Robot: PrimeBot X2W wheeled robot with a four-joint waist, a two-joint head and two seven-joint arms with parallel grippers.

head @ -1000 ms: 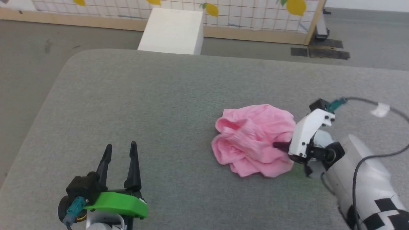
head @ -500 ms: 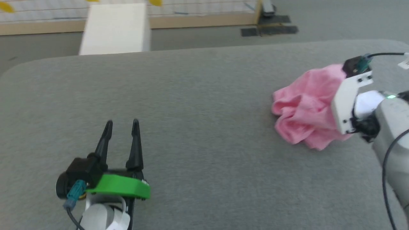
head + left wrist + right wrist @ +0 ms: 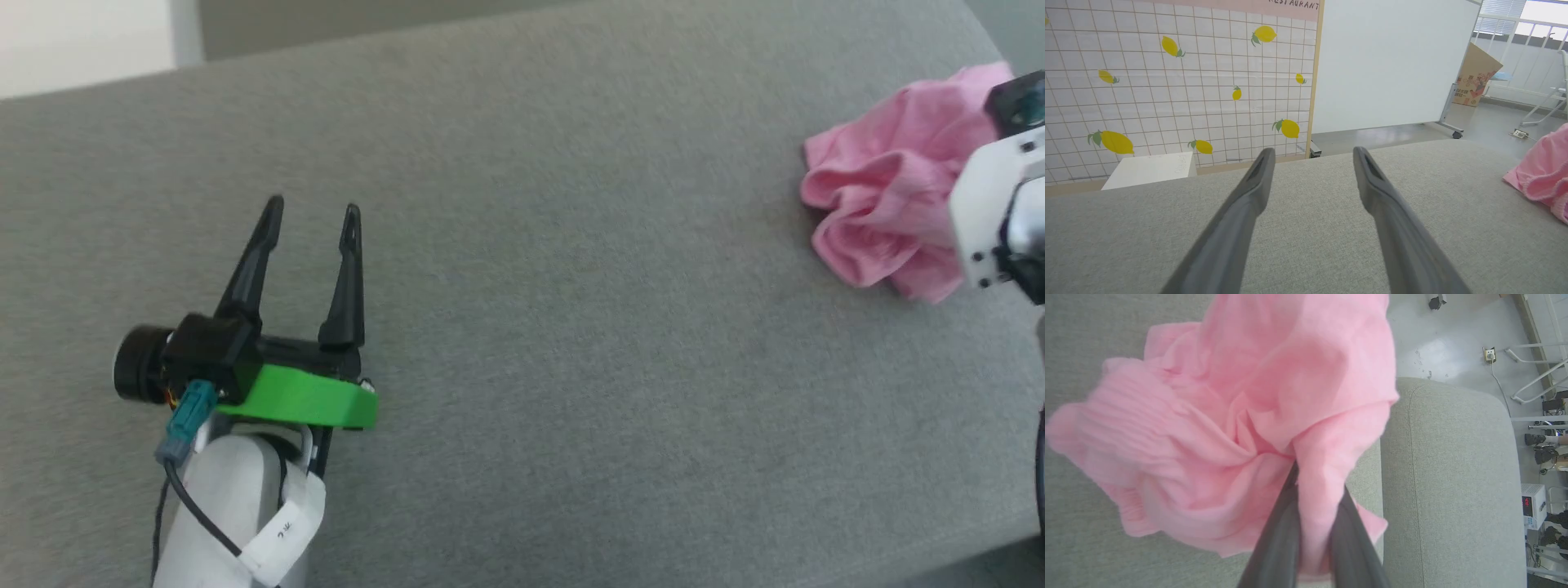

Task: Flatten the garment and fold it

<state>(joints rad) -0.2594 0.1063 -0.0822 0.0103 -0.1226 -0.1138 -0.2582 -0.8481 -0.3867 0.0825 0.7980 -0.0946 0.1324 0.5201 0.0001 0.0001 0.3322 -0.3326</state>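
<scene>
Closest, at the lower left of the head view: the left gripper (image 3: 313,204), two long, dark, pointy fingers spread apart with nothing between, fixed to a bright green plastic piece (image 3: 306,400) on a pale round forearm (image 3: 229,514). Under it and all around: the grey table top (image 3: 571,327), covered in rough woven cloth, soft-looking, with rounded corners. Over at the right edge of that view: the garment (image 3: 886,204), light pink, thin and soft, scrunched into a lumpy ball full of folds, held up over the grey cloth near a rounded corner of the table. Up close from the right wrist view: the right gripper (image 3: 1315,490), two dark fingers squeezed tight on a fold of the pink cloth, with a ribbed, stretchy-looking band along the left side of the bunch. Farther off, from the left wrist view: a white blocky box (image 3: 1149,169) just past the table, then a wall (image 3: 1180,61) of white squares dotted with yellow lemons (image 3: 1116,142), a big smooth white board (image 3: 1388,61) on wheels, and a brown cardboard box (image 3: 1478,75) leaning behind it, insides hidden.
</scene>
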